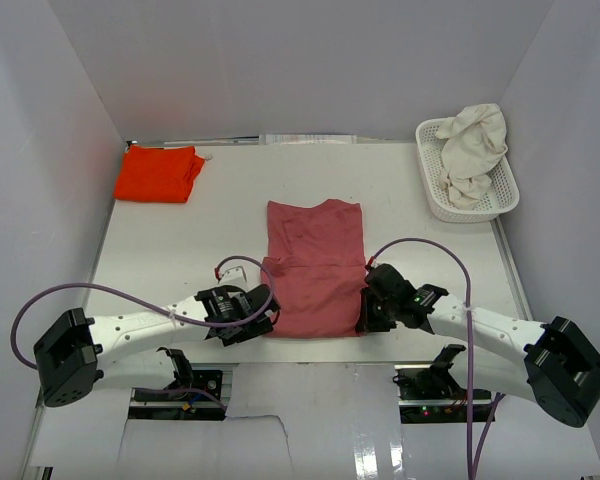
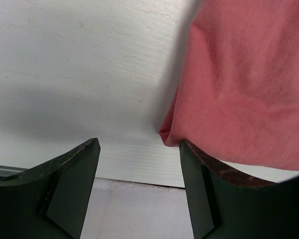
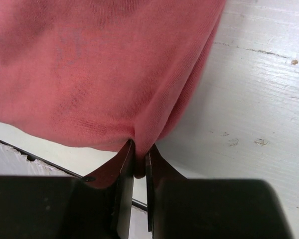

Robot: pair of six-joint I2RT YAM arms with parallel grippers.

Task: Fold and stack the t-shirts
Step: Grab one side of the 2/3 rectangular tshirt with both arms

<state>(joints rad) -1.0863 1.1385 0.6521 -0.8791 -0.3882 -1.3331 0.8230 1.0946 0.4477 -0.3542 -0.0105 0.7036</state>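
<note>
A dusty rose-red t-shirt (image 1: 315,270) lies partly folded in the middle of the table. My right gripper (image 1: 364,320) is at its near right corner. In the right wrist view that gripper (image 3: 139,149) is shut on a pinch of the shirt's edge (image 3: 89,74). My left gripper (image 1: 270,318) is at the near left corner. It stands open (image 2: 139,145), and the shirt's corner (image 2: 239,89) rests against its right finger (image 2: 199,189), not between the two. A folded orange-red t-shirt (image 1: 160,173) lies at the back left. A cream-white t-shirt (image 1: 475,150) is bunched in the basket.
The white lattice basket (image 1: 432,200) stands at the back right corner. Grey walls close in the table on the left, back and right. Purple cables (image 1: 110,292) loop over both arms. The table's front edge (image 2: 139,181) runs just below the shirt's near hem.
</note>
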